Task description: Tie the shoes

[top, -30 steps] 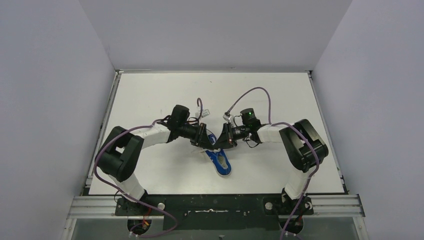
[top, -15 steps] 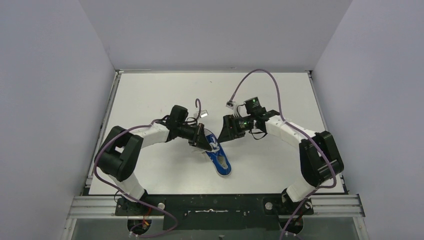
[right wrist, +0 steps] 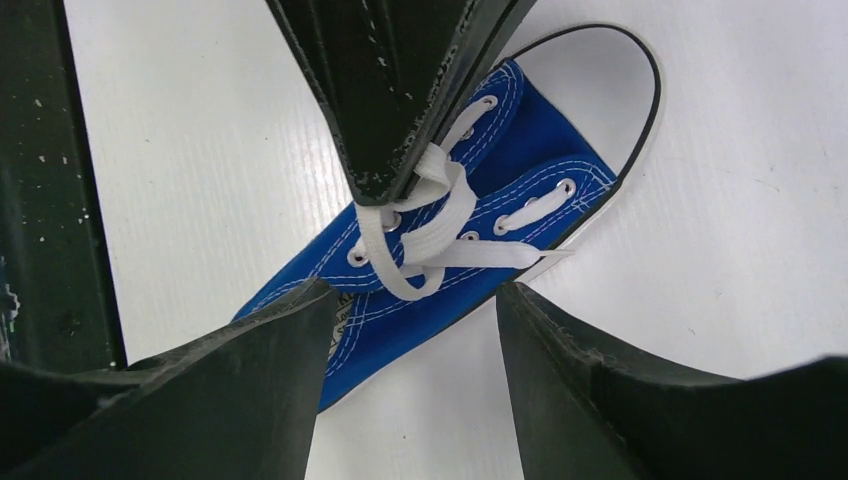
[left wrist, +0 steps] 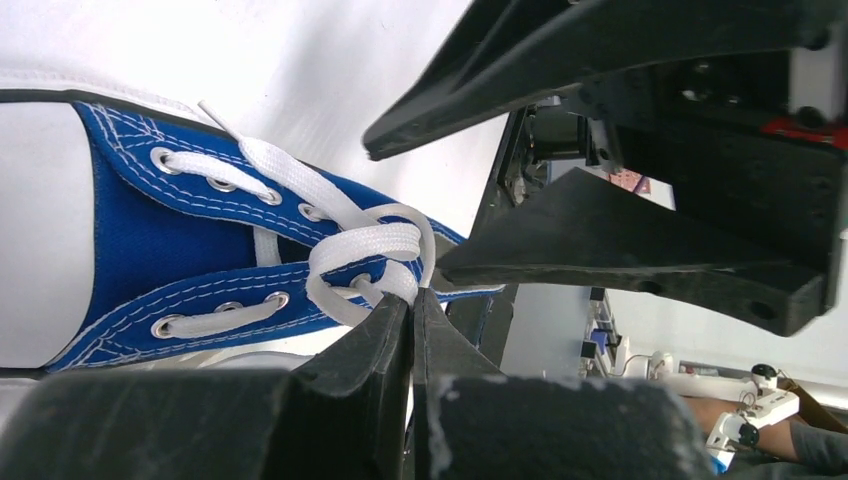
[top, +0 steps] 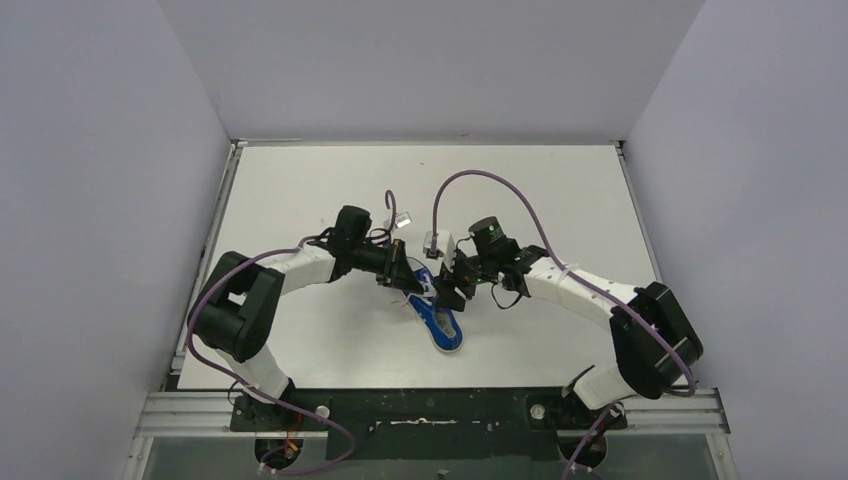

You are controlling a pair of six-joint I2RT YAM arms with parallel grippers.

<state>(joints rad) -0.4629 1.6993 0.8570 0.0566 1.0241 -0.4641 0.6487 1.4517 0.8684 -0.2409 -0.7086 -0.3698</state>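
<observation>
Finding: the left gripper (left wrist: 412, 305) is fully closed, its two fingertips pressed together on a strand of the white laces (left wrist: 370, 245) right where the strands cross above the upper eyelets. Judged purpose: pinching at the crossing lifts the strand off the tongue and holds a small loop standing just ahead of the fingertips, so that it can be reached. The right gripper (right wrist: 413, 295) is open, its fingers spread and set to either side of that loop, close to it but not visibly touching any lace. It comes in opposite the left fingertips, tip nearly facing tip, which appears meant for taking over the loop or a free end. The sneaker (right wrist: 520, 150) lies flat on the table (right wrist: 180, 150), directly under both sets of fingertips. Its toe cap points away from the right gripper and its heel passes below the right gripper's fingers. Nothing pins the shoe down, and only the lace is held. Assessment: no finished bow is visible, and the lacing shows one crossing with a loose loop, so the tie is at an early stage. Risk noted: a pull on the lace may drag the unrestrained shoe.
</observation>
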